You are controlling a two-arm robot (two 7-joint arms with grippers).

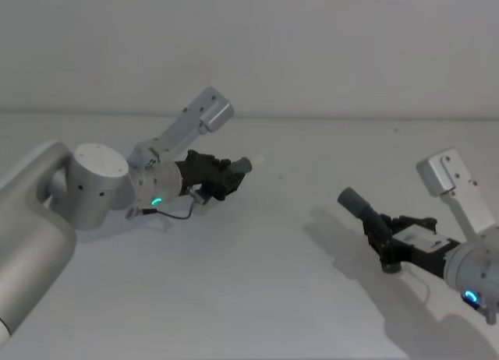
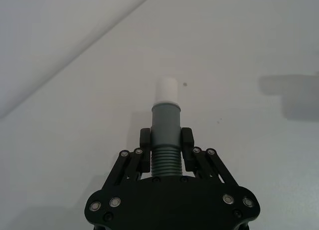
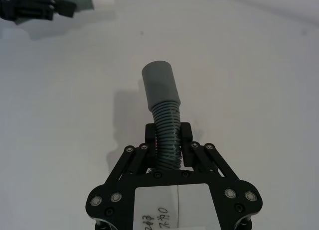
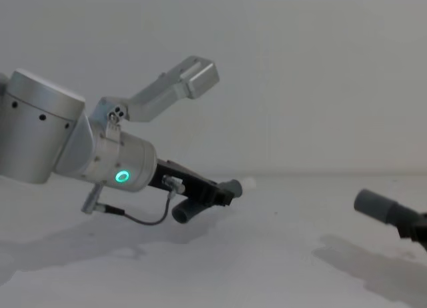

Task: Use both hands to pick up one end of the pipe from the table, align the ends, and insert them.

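My left gripper [image 1: 228, 176] is shut on the ribbed neck of the curved grey pipe piece [image 2: 165, 121]. Its white tip [image 2: 167, 89] sticks out past the fingers and points right. In the chest view this piece [image 4: 233, 187] hangs just above the table [image 1: 265, 282]. My right gripper [image 1: 383, 234] is shut on the ribbed part of the other pipe piece [image 3: 167, 135]. Its smooth grey cuff [image 3: 160, 85] points up and left toward the white tip [image 1: 256, 161]. The two ends are well apart, with a wide gap of table between them. My left gripper [image 3: 40, 8] also shows far off in the right wrist view.
The white-grey table runs back to a plain pale wall [image 1: 312, 48]. Both arms cast shadows [image 1: 335, 251] on the surface. A few small dark specks [image 2: 185, 84] mark the tabletop.
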